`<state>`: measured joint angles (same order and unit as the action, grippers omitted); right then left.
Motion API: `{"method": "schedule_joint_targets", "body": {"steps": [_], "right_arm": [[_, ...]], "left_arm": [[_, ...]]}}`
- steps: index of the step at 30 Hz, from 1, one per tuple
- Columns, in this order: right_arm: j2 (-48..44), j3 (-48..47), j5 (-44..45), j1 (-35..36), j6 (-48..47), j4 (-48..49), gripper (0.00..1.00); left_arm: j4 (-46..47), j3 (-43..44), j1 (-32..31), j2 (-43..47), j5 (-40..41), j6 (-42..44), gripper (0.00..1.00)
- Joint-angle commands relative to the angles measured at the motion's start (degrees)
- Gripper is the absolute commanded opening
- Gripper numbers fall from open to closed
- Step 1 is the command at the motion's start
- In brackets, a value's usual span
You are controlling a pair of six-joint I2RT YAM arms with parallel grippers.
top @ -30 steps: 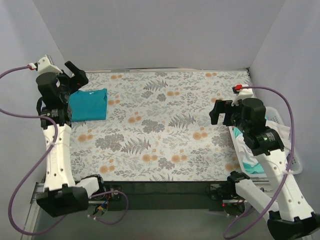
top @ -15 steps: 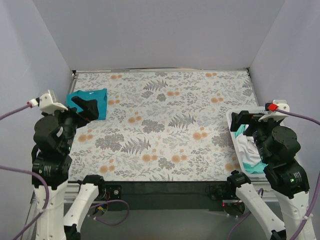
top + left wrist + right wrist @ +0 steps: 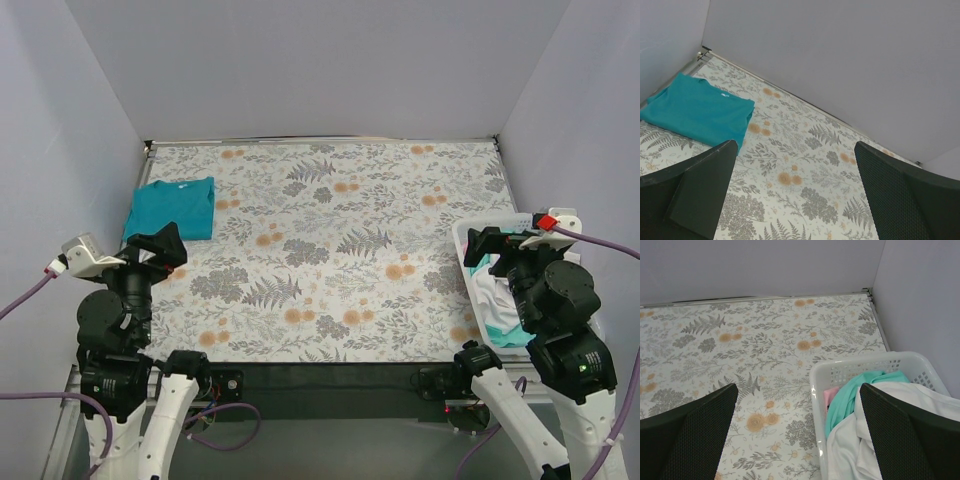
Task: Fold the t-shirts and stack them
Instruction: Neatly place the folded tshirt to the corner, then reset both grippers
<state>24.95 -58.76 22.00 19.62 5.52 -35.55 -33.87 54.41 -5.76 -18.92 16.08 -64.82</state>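
A folded teal-blue t-shirt (image 3: 172, 208) lies flat at the far left of the floral table; it also shows in the left wrist view (image 3: 695, 110). A white t-shirt (image 3: 900, 435) and a pale aqua t-shirt (image 3: 855, 392) lie crumpled in the white basket (image 3: 860, 371) at the right edge, seen from above too (image 3: 500, 295). My left gripper (image 3: 160, 252) is open and empty, raised near the front left, short of the teal shirt. My right gripper (image 3: 490, 250) is open and empty, raised over the basket's near-left side.
A pink cloth (image 3: 830, 396) shows at the basket's inner left wall. Pale walls close in the table on the left, back and right. The floral table cover (image 3: 330, 250) spreads between the teal shirt and the basket.
The left arm has pulled back toward the near edge and the right has risen. The left gripper left the teal shirt, which stays folded. The right gripper swung right, over the basket.
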Motion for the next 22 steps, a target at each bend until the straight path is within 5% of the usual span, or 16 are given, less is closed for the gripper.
{"method": "schedule_joint_targets", "body": {"steps": [1,22], "right_arm": [[-0.9,0.8,0.9,0.2,-1.2,4.2,0.98],[-0.2,3.4,-1.9,0.2,-1.0,8.0,0.98]], "left_arm": [[4.0,-1.8,-0.1,-0.2,3.5,-1.6,0.98],[10.2,-6.3,-0.1,-2.0,6.0,-3.0,0.98]]}}
